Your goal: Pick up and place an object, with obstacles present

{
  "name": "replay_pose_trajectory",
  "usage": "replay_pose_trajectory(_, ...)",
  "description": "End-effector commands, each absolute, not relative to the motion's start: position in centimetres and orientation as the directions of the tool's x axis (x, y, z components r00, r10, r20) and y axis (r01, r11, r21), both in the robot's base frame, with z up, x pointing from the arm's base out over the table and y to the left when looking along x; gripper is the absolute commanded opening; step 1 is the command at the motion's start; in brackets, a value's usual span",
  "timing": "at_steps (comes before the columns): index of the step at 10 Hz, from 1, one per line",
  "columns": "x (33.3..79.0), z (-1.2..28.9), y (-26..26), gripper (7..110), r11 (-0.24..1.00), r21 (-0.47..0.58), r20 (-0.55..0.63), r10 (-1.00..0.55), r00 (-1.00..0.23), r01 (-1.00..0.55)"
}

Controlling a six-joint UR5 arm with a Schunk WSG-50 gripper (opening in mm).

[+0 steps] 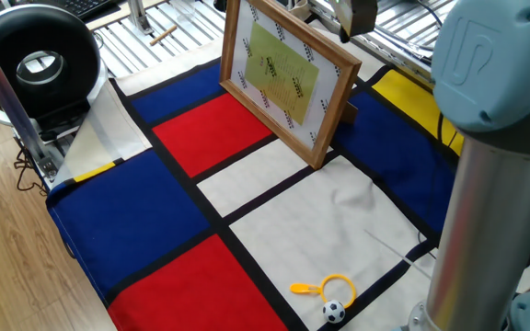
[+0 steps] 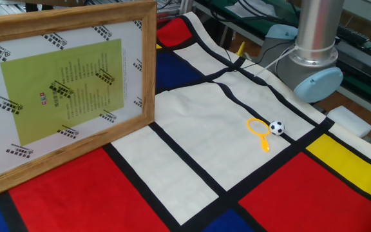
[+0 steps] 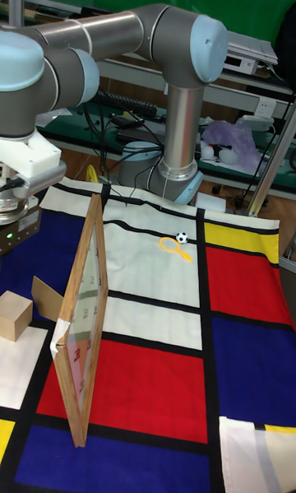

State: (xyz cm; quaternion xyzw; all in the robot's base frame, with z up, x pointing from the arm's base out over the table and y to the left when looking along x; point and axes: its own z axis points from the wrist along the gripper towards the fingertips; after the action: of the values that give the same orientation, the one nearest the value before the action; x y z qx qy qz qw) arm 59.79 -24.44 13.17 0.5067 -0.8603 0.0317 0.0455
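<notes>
The object, a tan wooden cube, sits on the cloth at the far left of the tall fixed view, behind the obstacle. That obstacle is a large light-wood picture frame standing upright, edge-on in the tall view. My gripper hangs above the cube, cut off by the picture's left edge. In one fixed view only a dark part of the gripper shows above the frame's top. Its fingers are hidden. The cube is out of sight in both fixed views.
A yellow plastic ring and a tiny football lie near the robot base. The arm's upright link fills the right side. A black round device stands beyond the cloth's left edge.
</notes>
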Motion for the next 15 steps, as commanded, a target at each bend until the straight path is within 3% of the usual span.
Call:
replay_pose_trajectory(1, 58.9, 13.2, -23.3, 7, 0.503, 0.039, 0.085, -0.862, -0.499, -0.863)
replay_pose_trajectory(4, 60.0, 13.5, -26.2, 7, 0.525, -0.063, 0.159, -0.834, -0.528, -0.849)
replay_pose_trajectory(6, 63.3, 11.5, -27.4, 7, 0.483, -0.097, 0.113, -0.863, -0.492, -0.87)
replay_pose_trajectory(8, 64.1, 9.8, -25.1, 7, 0.455, -0.05, -0.019, -0.89, -0.455, -0.889)
replay_pose_trajectory(12, 63.4, 9.2, -23.8, 7, 0.41, -0.035, -0.078, -0.91, -0.406, -0.911)
replay_pose_trajectory(13, 62.8, 8.9, -20.9, 7, 0.458, 0.012, -0.169, -0.875, -0.453, -0.889)
replay_pose_trajectory(14, 61.6, 8.3, -20.1, 22, 0.48, 0.033, -0.171, -0.862, -0.478, -0.877)
replay_pose_trajectory(15, 61.5, 7.9, -20.1, 22, 0.474, 0.015, -0.164, -0.868, -0.47, -0.881)
